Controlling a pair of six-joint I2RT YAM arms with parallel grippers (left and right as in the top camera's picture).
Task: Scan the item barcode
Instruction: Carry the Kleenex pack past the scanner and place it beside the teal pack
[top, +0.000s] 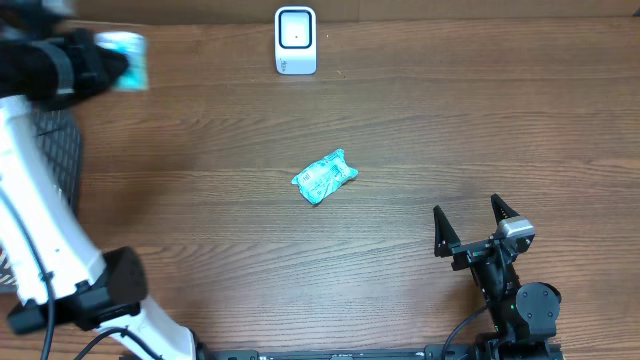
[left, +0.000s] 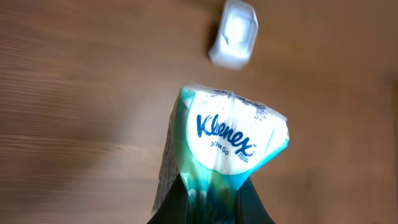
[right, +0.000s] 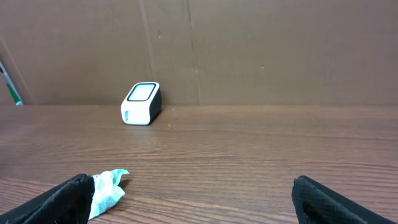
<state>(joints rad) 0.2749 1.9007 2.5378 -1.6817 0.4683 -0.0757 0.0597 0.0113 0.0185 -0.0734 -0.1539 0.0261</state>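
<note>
My left gripper (top: 110, 60) is raised over the table's far left corner, shut on one end of a teal and white Kleenex tissue pack (top: 126, 48). In the left wrist view the pack (left: 227, 134) sticks out from the gripper (left: 211, 202) with its logo side facing the camera. The white barcode scanner (left: 235, 34) shows beyond it. The scanner (top: 296, 40) stands at the back centre of the table. My right gripper (top: 480, 222) rests open near the front right, holding nothing. The right wrist view shows the scanner (right: 142, 103) far ahead.
A second, crumpled teal packet (top: 324, 177) lies mid-table, and it also shows beside the right gripper's left finger (right: 62, 202) as the packet (right: 107, 191). A grey mesh basket (top: 58, 150) sits at the left edge. A cardboard wall (right: 249, 50) backs the table.
</note>
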